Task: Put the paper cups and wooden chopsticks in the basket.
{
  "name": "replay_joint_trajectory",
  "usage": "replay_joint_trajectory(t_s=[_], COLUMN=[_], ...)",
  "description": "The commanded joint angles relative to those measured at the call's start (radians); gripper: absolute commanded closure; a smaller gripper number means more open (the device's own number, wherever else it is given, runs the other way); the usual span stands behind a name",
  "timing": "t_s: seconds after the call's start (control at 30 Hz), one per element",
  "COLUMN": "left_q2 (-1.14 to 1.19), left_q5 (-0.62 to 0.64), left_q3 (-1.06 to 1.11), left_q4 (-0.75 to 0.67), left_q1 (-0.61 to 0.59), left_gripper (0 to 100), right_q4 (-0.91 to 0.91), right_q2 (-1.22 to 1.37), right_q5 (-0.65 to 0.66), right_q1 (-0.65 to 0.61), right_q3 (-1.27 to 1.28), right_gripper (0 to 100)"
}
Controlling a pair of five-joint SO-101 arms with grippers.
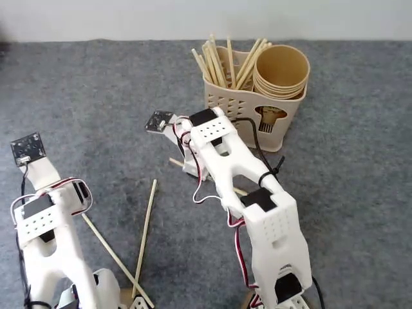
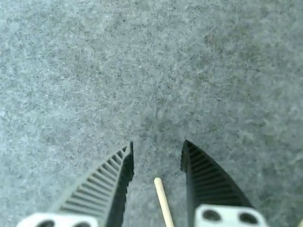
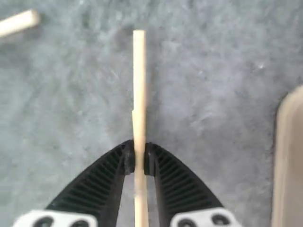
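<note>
Lower left, my left gripper [image 2: 156,158] hangs released, with a loose chopstick [image 2: 161,201] tip between its jaws. At centre, my right gripper [image 3: 138,158] is clenched on the held chopstick [image 3: 138,85], by the jaw tips only. I judge it could pivot and snag the basket [image 1: 235,109] rim, upper right.

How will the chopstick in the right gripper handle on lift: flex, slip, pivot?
Probably stiff: the chopstick runs straight beyond the right gripper with no bend. Likely light, being thin wood. It may pivot or slide, since only the fingertips pinch it and much of its length sticks out ahead.
</note>
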Motion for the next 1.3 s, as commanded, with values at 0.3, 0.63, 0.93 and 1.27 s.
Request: replay_joint_trajectory(t_s=[0.3,0.63,0.93,1.27], left_q2=[-0.029,-0.029,-0.029,-0.029], left_q5=[-0.017,-0.017,-0.017,-0.015], left_q3=[0.019,0.022,0.022,0.022], left_q4=[-0.074,-0.078,-0.078,-0.078], left_q1=[-0.002,-0.002,-0.002,-0.002], left_gripper=[84,84,84,84], right_q4=[0.099,-0.036,-0.334,-0.694], right_q2=[-0.510,-0.871,-1.067,-1.063], right_q5=[-0.104,-0.176,-0.307,-0.448], right_q1=[-0.010,-0.031,0.013,0.183], right_q3=[-0.021,-0.021,-0.021,-0.015], right_gripper=[99.1,99.1,99.1,99.1])
